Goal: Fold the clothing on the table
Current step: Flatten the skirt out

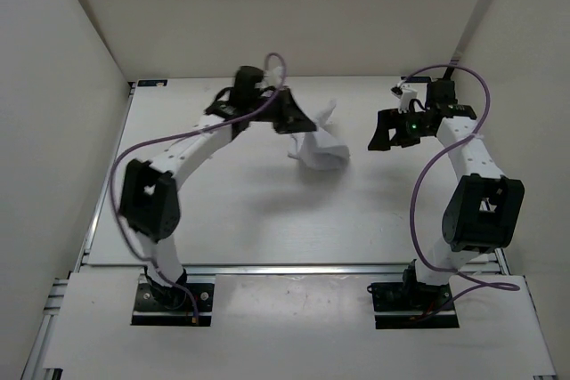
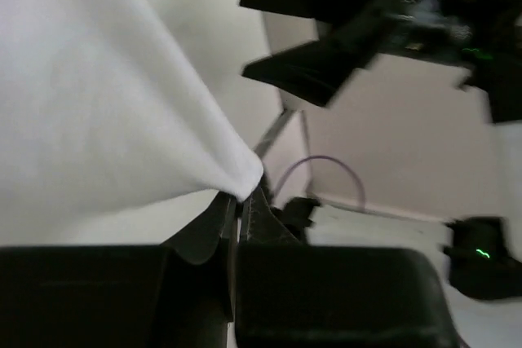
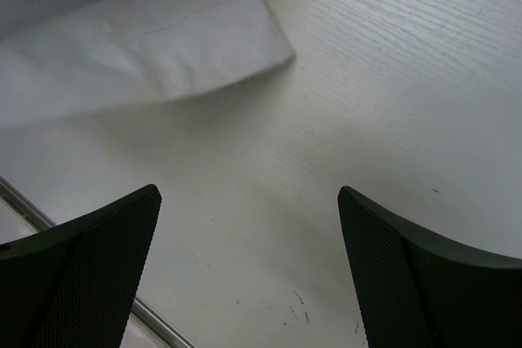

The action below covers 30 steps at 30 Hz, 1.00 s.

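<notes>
The white clothing (image 1: pixel 321 150) hangs in the air above the middle of the table (image 1: pixel 258 220). My left gripper (image 1: pixel 299 127) is shut on a corner of it. In the left wrist view the fabric (image 2: pixel 106 103) spreads away from the pinched tip between the closed fingers of that gripper (image 2: pixel 241 199). My right gripper (image 1: pixel 383 131) hovers to the right of the clothing, open and empty. In its wrist view the right gripper (image 3: pixel 249 209) has only bare table (image 3: pixel 391 79) between its fingers, and a folded edge of the clothing (image 3: pixel 163 46) lies ahead.
White walls close in the table on the left, back and right. A metal rail (image 1: pixel 294 268) runs along the near edge by the arm bases. The right arm's fingers (image 2: pixel 310 71) show dark and blurred in the left wrist view.
</notes>
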Available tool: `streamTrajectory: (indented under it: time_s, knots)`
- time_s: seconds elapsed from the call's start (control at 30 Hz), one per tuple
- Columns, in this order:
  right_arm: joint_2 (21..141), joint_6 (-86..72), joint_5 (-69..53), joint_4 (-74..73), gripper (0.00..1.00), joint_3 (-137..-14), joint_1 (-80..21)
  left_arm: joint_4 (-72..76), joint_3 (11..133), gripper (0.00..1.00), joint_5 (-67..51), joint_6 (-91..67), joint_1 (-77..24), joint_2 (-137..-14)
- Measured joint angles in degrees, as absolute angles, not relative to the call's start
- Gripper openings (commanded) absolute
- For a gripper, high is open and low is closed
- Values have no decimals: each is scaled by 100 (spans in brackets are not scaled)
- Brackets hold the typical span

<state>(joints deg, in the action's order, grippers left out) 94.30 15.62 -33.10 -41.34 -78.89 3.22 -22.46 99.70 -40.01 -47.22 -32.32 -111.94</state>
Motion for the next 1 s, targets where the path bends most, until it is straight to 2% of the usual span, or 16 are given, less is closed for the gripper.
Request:
streamTrajectory:
  time_s: [0.07,0.17,0.2,0.23,0.27,0.33,0.53,0.63,0.73,0.9,1.0]
  knots:
    - [9378,1566,-3297,-4132,93,-7824,283,-1378,8617,0,-4239,-5205,-2676,-10079]
    - [9338,1573,-3280,-4134,93,-7725,255,-263,6720,2,-4418,-5780,-1127,-8294]
    - [9336,1573,-3273,-4130,94,-7695,248,-89,6160,15,-4418,-5872,-381,-7701]
    - [9336,1568,-3269,-4125,95,-7669,239,-30,5712,46,-4379,-5872,242,-7214]
    - [9336,1570,-3258,-4112,96,-7640,213,-43,5354,97,-4322,-5774,685,-6820]
    - [9336,1575,-3234,-4097,98,-7605,176,-193,4716,99,-4248,-5616,928,-6180]
    - [9336,1662,-3173,-4086,99,-7603,-69,-941,3275,99,-3830,-5325,-985,-5843]
    - [9336,1697,-3162,-4084,99,-7603,-200,-1476,3210,99,-3468,-5052,-1096,-5900]
    - [9336,1704,-3155,-4082,99,-7603,-259,-2329,3653,99,-2880,-4552,-829,-5972]
    - [9336,1699,-3142,-4077,99,-7603,-285,-3660,5511,99,-613,-3793,-980,-6401]
    - [9336,1695,-3140,-4064,98,-7603,-333,-3881,6053,99,377,-3651,-1037,-6626]
